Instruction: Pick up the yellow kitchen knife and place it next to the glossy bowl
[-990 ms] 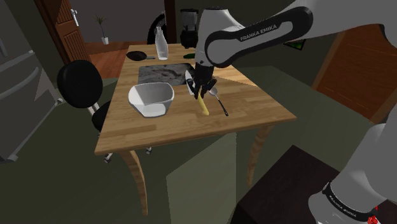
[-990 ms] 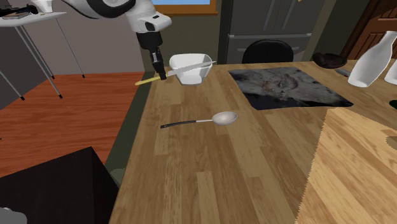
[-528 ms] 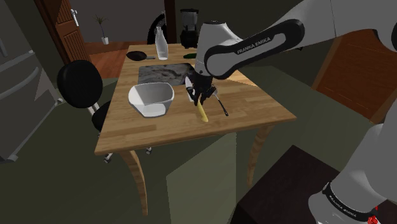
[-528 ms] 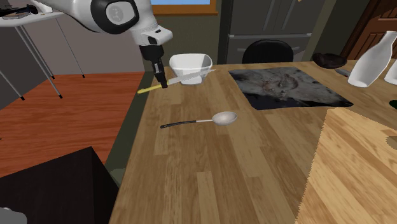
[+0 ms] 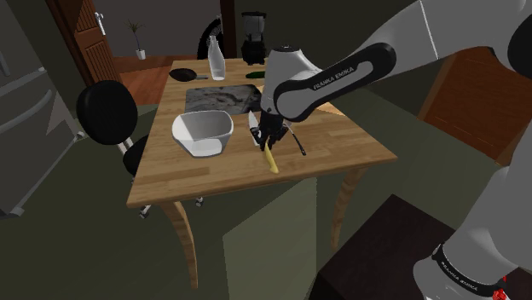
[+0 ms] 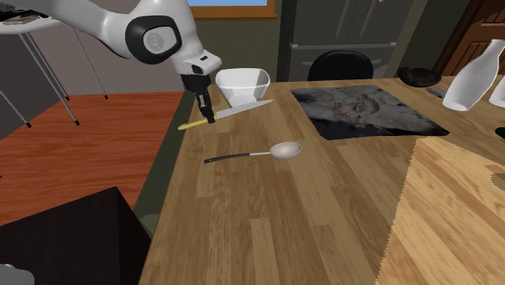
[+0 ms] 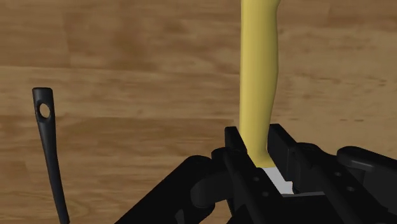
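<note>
The shoulder view hangs high beside the stand (image 5: 388, 247), which lies at its 5 o'clock. It faces toward 11 o'clock from well back, taking in the whole tabletop (image 5: 349, 145), its legs and the floor around. The second exterior view sits low and near, over the tabletop's edge at the shoulder view's 3 o'clock. It faces crosswise along the wood, with the stand at its 8 o'clock. Both share the bowl (image 5: 203, 132), spoon (image 6: 285, 150), dark mat (image 5: 223, 100) and black chair (image 5: 108, 111). The wrist view looks along the tool (image 7: 256, 143) from very near the wood, sharing the knife (image 7: 259, 70) and the spoon's handle end with both.
</note>
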Robot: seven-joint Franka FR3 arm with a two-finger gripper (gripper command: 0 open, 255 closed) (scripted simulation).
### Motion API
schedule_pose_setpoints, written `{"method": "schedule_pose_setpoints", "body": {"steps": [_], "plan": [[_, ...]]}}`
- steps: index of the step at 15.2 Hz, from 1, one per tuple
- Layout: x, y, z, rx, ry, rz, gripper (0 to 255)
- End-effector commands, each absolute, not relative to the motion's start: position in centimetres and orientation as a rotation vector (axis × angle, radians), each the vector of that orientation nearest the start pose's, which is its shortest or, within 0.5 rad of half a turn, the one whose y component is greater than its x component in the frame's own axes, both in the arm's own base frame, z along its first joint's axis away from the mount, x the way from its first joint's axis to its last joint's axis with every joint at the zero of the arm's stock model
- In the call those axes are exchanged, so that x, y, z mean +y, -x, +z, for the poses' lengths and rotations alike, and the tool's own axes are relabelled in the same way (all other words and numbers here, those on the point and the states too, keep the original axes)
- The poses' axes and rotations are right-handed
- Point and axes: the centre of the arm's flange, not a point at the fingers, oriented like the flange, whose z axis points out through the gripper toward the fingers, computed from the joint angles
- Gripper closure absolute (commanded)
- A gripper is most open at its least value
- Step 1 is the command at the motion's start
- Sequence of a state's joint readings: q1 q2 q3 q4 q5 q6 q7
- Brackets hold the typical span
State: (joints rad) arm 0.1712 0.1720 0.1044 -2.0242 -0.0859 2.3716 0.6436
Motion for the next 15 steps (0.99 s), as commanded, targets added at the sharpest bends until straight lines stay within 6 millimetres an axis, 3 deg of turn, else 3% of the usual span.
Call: {"method": "schedule_pose_setpoints", "body": {"steps": [1, 5, 12, 13, 15], "plan": [[16.1, -57.8, 37.2, 0.485, 3.055, -0.279, 255], [16.1, -57.8, 34.9, 0.485, 3.055, -0.279, 255], [16.1, -57.8, 34.9, 0.485, 3.055, -0.279, 255], [16.2, -57.8, 34.9, 0.485, 3.055, -0.279, 0], [16.2, -57.8, 34.9, 0.485, 3.055, -0.279, 0]]}}
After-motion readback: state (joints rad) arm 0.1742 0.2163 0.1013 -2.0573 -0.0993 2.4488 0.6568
